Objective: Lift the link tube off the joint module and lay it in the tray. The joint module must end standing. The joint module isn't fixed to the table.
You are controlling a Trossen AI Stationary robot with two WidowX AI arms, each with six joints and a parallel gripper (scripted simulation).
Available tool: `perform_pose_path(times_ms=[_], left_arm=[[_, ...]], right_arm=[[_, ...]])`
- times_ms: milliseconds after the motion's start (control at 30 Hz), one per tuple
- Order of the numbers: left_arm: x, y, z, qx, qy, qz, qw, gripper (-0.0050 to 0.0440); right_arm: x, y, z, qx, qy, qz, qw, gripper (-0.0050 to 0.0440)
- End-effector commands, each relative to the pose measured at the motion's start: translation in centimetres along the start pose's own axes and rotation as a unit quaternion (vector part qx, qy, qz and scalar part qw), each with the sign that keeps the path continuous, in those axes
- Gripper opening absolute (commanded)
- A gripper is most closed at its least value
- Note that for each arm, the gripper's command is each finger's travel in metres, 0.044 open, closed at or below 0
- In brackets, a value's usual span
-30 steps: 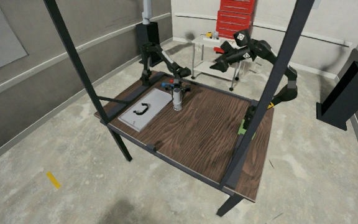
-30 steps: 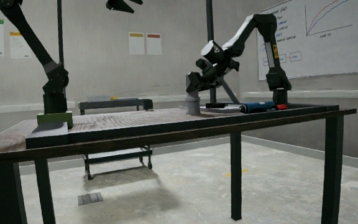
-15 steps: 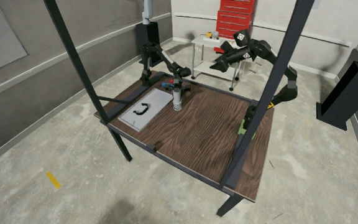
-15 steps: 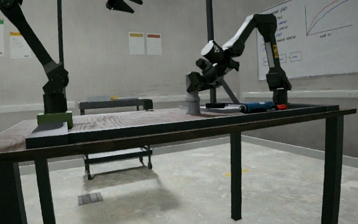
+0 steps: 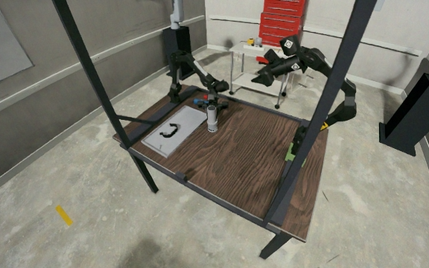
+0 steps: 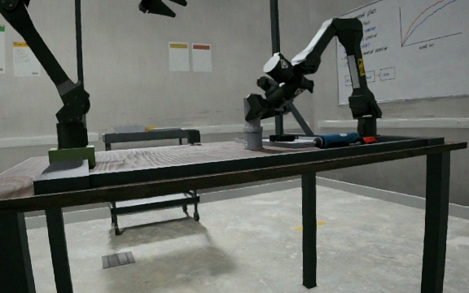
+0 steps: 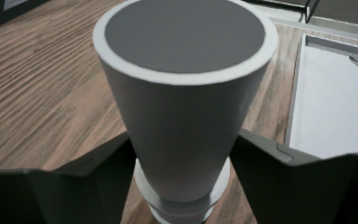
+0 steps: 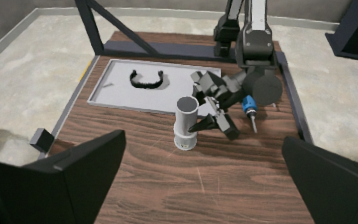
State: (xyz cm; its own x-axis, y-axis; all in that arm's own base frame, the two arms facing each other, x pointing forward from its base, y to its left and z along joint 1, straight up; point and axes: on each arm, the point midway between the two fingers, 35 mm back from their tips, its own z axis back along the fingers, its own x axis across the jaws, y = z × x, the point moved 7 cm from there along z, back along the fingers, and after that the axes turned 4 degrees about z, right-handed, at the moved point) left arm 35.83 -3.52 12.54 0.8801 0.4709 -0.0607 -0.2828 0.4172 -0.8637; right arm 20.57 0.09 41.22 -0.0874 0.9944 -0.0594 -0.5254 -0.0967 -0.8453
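The grey link tube (image 5: 211,112) stands upright on the short white joint module (image 5: 211,128), next to the far right corner of the tray (image 5: 173,129). My left gripper (image 5: 214,106) is at the tube, with a finger pressed on each side of it; in the left wrist view the tube (image 7: 185,100) fills the middle, with the module under it. The right wrist view shows the tube (image 8: 186,114), the module (image 8: 185,140) and the left gripper (image 8: 206,122) from above. My right gripper (image 5: 258,79) is open and empty, high above the table's far edge.
A black curved part (image 5: 170,130) lies in the tray. A blue and red hand tool (image 5: 200,100) lies behind the tube near the left arm's base. A green block (image 5: 293,153) sits at the right arm's base. Dark frame posts cross the view.
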Motion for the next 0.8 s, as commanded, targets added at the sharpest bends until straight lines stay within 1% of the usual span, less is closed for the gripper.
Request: perform_pose_path(times_ms=[0,200,333,500,533,700,767], left_arm=[[0.2,-1.8,0.8,-0.010,-0.009,-0.017,1.000,0.0214],[0.2,-3.2,1.3,-0.010,-0.008,-0.019,1.000,0.0214],[0.1,-3.7,1.9,-0.012,-0.009,-0.020,1.000,0.0214],[0.0,-3.7,2.1,-0.011,-0.009,-0.019,1.000,0.0214],[0.0,-3.2,1.8,-0.008,-0.005,-0.010,1.000,0.0214],[0.0,-3.3,1.8,-0.008,-0.005,-0.011,1.000,0.0214],[-0.1,-4.1,2.3,-0.012,-0.009,-0.018,1.000,0.0214]], right_arm=[[0.0,-0.3,0.4,-0.007,0.002,0.000,1.000,0.0440],[0.0,-0.3,0.4,-0.007,0.002,0.000,1.000,0.0440],[0.0,-0.3,0.4,-0.007,0.002,0.000,1.000,0.0440],[0.0,-0.3,0.4,-0.007,0.002,0.000,1.000,0.0440],[0.0,-0.3,0.4,-0.007,0.002,0.000,1.000,0.0440],[0.0,-0.3,0.4,-0.007,0.002,0.000,1.000,0.0440],[0.0,-0.3,0.4,-0.007,0.002,0.000,1.000,0.0440]])
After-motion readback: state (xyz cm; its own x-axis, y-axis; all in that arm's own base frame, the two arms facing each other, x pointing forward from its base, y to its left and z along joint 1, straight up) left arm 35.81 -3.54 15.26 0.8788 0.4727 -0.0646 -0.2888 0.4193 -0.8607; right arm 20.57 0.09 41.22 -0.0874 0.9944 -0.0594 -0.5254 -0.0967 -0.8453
